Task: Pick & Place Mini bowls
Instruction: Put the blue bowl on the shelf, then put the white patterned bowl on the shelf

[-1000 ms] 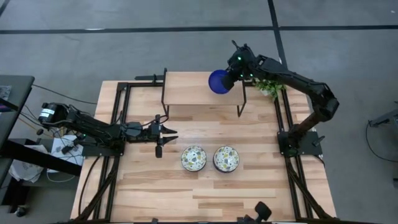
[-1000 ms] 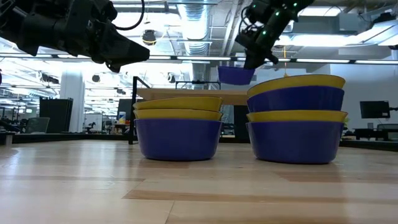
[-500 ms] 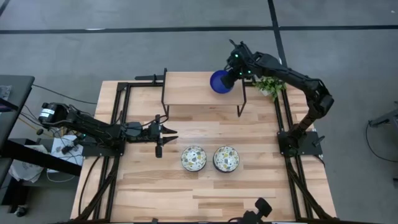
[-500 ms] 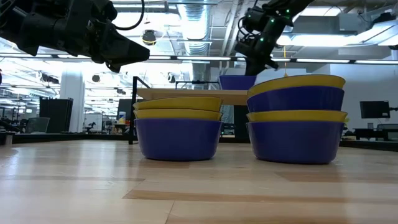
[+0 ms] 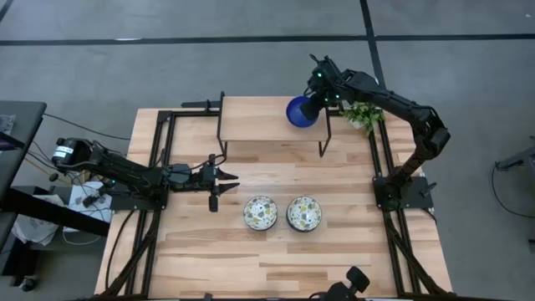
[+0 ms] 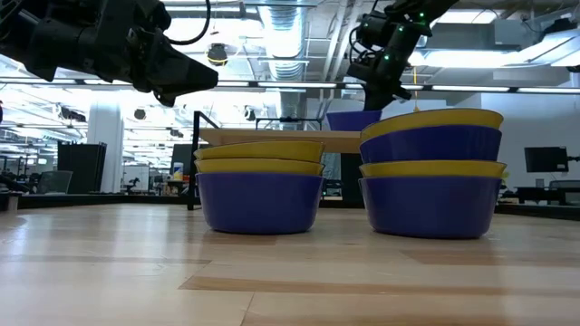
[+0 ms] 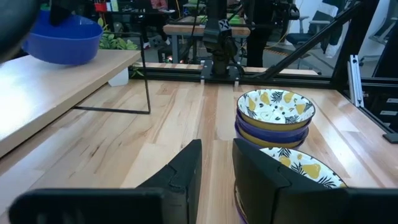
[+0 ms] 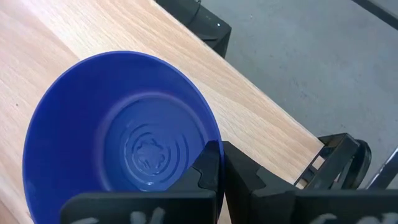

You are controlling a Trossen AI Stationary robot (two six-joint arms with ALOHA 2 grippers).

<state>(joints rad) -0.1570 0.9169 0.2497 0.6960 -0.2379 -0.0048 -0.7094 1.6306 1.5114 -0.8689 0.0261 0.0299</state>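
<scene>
Wooden surface (image 5: 276, 251) carries a raised shelf (image 5: 251, 117); the right pincer (image 5: 311, 104), clamped on the blue bowl (image 5: 300, 112), has carried it slightly rightward near the shelf's right edge. Left pincer (image 5: 231, 177) hovers half-open.

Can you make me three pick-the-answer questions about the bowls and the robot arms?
1. Where is the blue bowl?
A. over the raised shelf
B. on the floor
C. on a stack

2. How many bowl stacks stand on the table?
A. one
B. two
C. four

3. What is the right gripper doing?
A. hanging open
B. pinching the blue bowl's rim
C. holding the plant

Answers: 1 A, the high view shows it at the shelf's right end. 2 B, two stand side by side. 3 B, its wrist view shows fingers closed on the rim.
</scene>
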